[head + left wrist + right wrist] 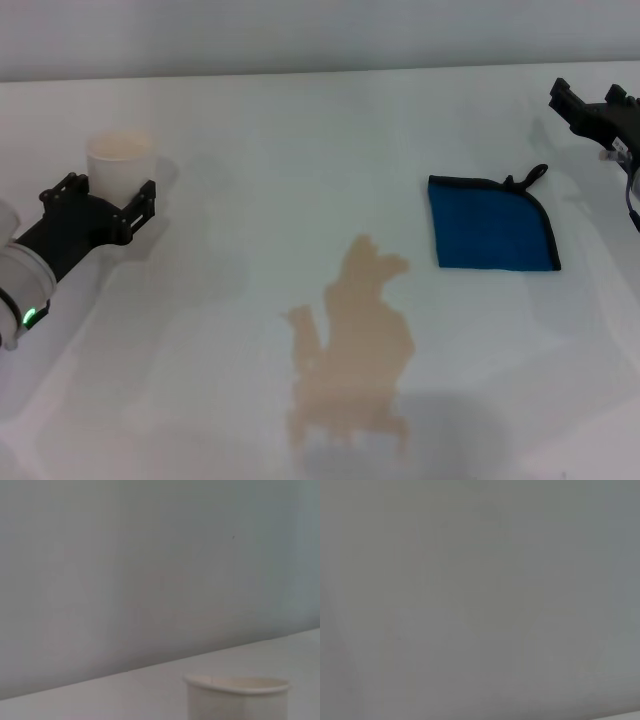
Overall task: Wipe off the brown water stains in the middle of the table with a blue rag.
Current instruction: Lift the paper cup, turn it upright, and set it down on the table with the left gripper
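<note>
One blue rag (491, 224) — one brown stain (352, 350)

The table (300, 150) looked like a smooth, plain white top with a soft matt sheen, no grain or texture on it. The brown water stains (352, 345) sat as a thin, flat wet film, pale tan and a bit see-through at the edges. The blue rag (490, 235) was clearly cloth, matt, with a black stitched trim. The cup (121, 160) looked like cream paper, matt too. The left gripper (100, 205) was matt black, plastic-looking.
</note>
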Controlling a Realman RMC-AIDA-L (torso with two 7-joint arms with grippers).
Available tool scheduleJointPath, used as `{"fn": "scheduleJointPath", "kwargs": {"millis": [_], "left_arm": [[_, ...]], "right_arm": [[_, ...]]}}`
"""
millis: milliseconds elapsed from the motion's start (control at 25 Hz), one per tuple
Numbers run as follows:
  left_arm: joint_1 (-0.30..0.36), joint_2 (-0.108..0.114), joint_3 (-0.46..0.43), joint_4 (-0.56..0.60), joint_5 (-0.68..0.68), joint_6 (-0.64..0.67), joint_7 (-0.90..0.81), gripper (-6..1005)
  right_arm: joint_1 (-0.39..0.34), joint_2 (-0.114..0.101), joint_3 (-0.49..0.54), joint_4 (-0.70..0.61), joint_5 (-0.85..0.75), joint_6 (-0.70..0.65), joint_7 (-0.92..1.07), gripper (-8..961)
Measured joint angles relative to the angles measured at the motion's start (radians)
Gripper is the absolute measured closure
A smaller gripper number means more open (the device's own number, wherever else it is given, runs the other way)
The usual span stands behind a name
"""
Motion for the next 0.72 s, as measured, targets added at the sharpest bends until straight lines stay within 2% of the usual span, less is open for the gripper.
{"fn": "scheduleJointPath", "kwargs": {"millis": [720], "left_arm": [[0.001,-0.002,0.000,-0.028,0.035,0.014,0.041,319]], "right_arm": [[-0.009,0.000,0.000,0.005,0.000,-0.002,0.000,96]]}}
